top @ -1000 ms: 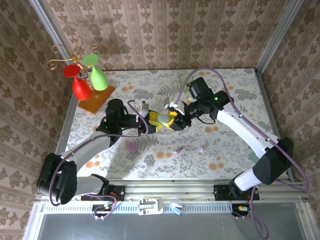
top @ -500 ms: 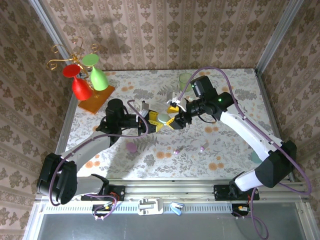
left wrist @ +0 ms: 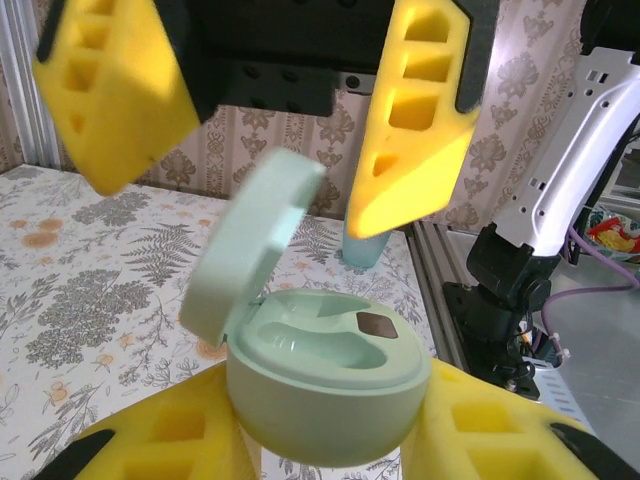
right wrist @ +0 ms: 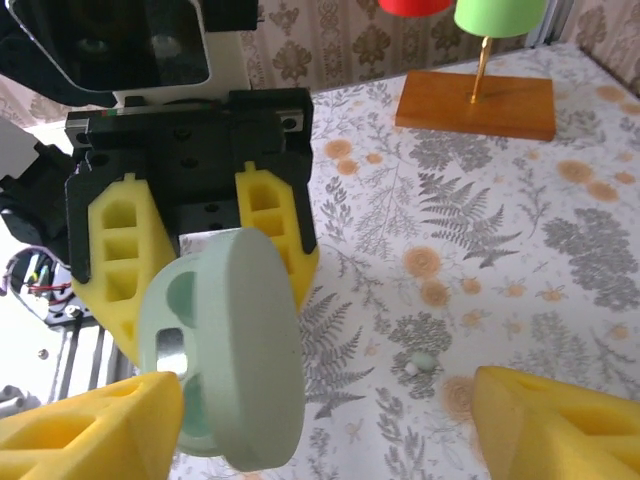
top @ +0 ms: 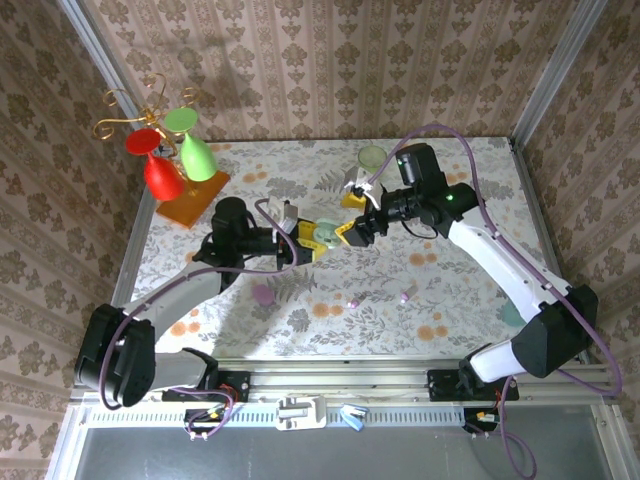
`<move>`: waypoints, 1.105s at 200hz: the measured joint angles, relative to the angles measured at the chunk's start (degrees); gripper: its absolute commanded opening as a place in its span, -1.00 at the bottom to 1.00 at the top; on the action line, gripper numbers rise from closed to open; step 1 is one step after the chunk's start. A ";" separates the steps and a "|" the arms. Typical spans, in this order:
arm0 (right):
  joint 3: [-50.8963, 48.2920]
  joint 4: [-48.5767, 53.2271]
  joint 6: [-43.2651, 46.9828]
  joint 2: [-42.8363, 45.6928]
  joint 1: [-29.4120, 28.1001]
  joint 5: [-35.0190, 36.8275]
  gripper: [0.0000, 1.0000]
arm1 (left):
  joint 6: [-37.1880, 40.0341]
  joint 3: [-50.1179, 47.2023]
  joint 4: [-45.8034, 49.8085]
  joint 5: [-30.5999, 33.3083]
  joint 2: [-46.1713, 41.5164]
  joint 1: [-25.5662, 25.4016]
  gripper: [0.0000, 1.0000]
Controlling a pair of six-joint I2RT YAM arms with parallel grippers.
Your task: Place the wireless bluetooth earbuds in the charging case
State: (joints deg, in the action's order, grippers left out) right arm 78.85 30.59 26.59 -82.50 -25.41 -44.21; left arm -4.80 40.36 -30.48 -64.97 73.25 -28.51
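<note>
Left gripper (left wrist: 325, 440) clamped on the mint charging case (left wrist: 325, 385), lid (left wrist: 255, 250) up; right gripper (top: 347, 214) wide, empty. Earbuds (top: 353, 302) lie on the table (top: 480, 170), well apart. Hazard: tiny buds squirting from foam fingers (right wrist: 90, 430)

Table (top: 470, 300) has a flowery cloth on it. Far left corner: an orange wooden stand (top: 190, 205). A pale green drinking glass (top: 372, 157) sits at the back. Nearer the front is a purple oval case (top: 263, 294), then a purple earbud (top: 352, 303) and a second earbud (top: 405, 296), all lying apart.
</note>
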 measured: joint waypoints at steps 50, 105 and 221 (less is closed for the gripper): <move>-3.54 -5.66 -1.73 0.13 0.66 0.02 0.92 | -0.07 0.04 -2.86 -1.03 2.91 1.05 -0.43; -7.91 -13.29 -6.47 4.28 2.23 -0.13 0.97 | -2.34 0.17 -8.96 -1.46 6.19 5.51 -0.43; -22.34 -34.69 -41.99 10.36 7.72 24.50 0.85 | -3.15 -6.27 -24.92 6.49 7.39 9.40 -0.47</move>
State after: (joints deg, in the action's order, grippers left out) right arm 56.51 -4.10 -15.40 -72.14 -17.69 -19.70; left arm -7.94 34.09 -55.40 -58.48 80.64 -19.11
